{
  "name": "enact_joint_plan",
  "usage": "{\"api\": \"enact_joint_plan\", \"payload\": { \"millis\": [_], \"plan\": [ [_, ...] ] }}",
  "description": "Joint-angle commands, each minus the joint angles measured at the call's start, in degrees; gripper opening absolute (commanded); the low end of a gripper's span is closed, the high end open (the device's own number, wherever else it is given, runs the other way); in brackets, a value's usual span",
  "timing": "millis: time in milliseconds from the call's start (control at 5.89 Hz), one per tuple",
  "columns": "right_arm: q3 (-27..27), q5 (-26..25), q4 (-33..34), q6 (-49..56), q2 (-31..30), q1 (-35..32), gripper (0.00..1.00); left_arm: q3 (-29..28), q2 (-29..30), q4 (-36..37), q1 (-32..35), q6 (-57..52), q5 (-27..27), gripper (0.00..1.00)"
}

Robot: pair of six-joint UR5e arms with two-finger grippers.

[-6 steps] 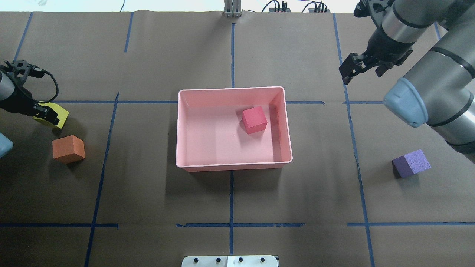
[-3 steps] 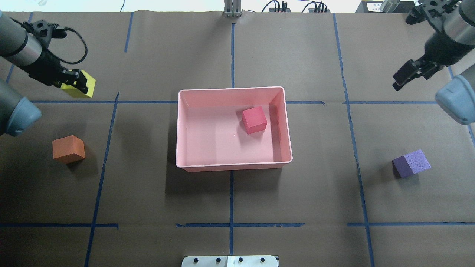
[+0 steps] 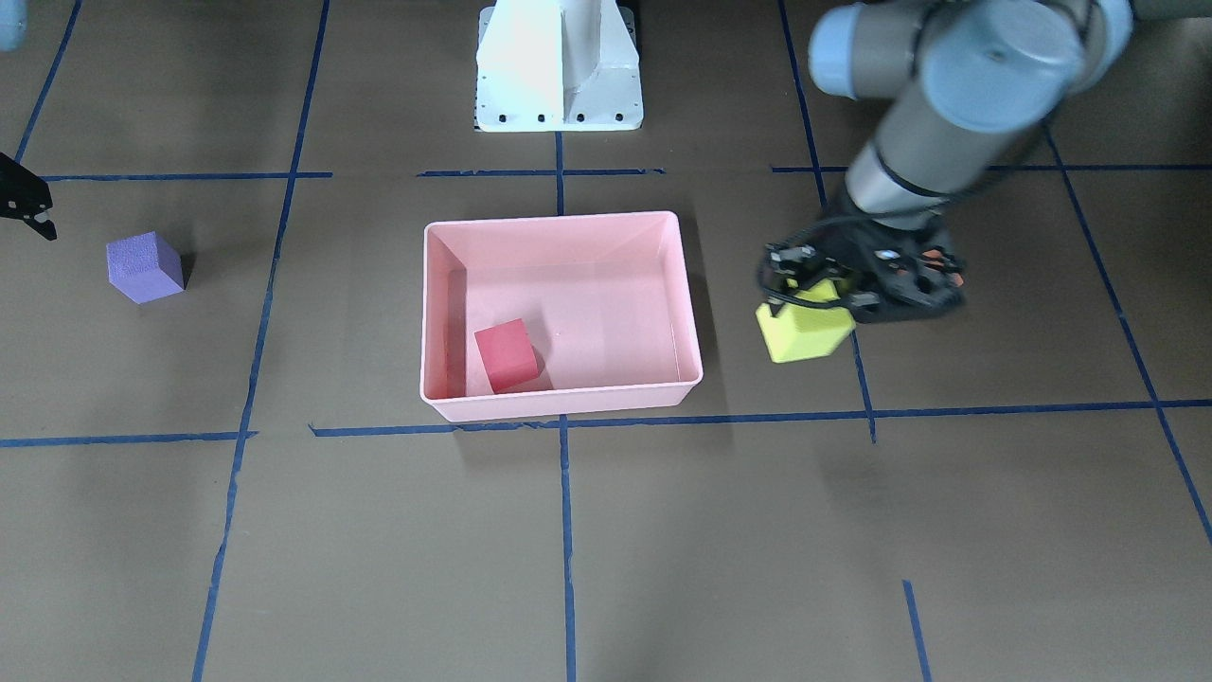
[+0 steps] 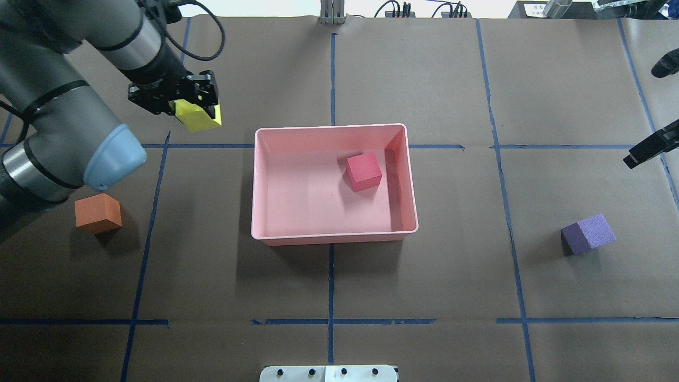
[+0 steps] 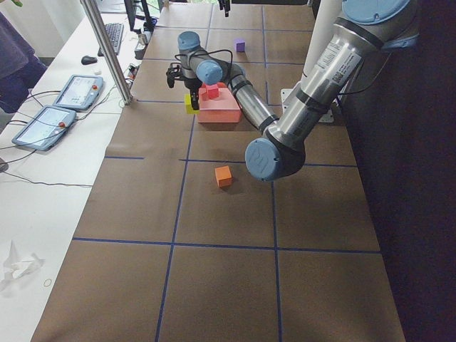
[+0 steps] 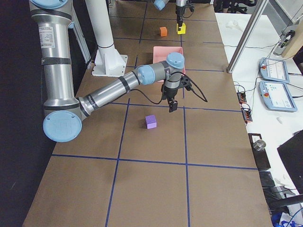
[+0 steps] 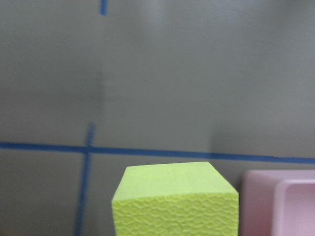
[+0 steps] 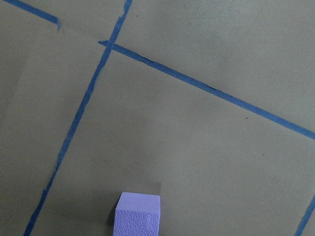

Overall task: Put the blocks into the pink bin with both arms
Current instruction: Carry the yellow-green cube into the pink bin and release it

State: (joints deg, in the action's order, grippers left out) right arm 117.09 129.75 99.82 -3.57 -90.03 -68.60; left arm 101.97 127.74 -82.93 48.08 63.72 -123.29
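My left gripper (image 4: 194, 105) is shut on the yellow-green block (image 4: 199, 120) and holds it above the table, just off the pink bin's (image 4: 331, 128) far left corner. They also show in the front view: the gripper (image 3: 816, 290), the block (image 3: 803, 332) and the bin (image 3: 554, 218). The red-pink block (image 4: 364, 171) lies inside the bin. The orange block (image 4: 98, 213) sits on the table at the left. The purple block (image 4: 588, 234) sits at the right. My right gripper (image 4: 645, 151) is empty at the right edge, beyond the purple block; its two fingers stand wide apart.
Blue tape lines (image 4: 331, 69) cross the brown paper table cover. The white pedestal base (image 3: 559, 66) stands on the near side of the bin. The left arm's elbow (image 4: 109, 159) hangs over the area near the orange block. Tablets (image 6: 272, 71) lie on a side bench.
My left gripper has carried the yellow-green block up and to the right, close to the bin. My right gripper has swung right and nearer, to the view's edge.
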Motion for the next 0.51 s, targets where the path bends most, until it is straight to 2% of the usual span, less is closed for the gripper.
{"api": "enact_joint_plan", "payload": {
  "millis": [0, 170, 339],
  "plan": [
    [0.2, -0.1, -6.4, -0.8, -6.6, 0.1, 1.00, -1.9, 6.0, 0.9, -12.0, 8.9, 9.3, 0.56],
    [-1.1, -0.2, -11.6, -1.3, -9.9, 0.5, 1.00, -1.9, 6.3, 0.9, -13.6, 9.0, 11.0, 0.99],
    [-2.4, -0.9, -18.4, -8.2, -11.2, 3.8, 1.00, -1.8, 6.2, 0.8, -13.6, 9.0, 11.4, 1.00]
  ]
}}
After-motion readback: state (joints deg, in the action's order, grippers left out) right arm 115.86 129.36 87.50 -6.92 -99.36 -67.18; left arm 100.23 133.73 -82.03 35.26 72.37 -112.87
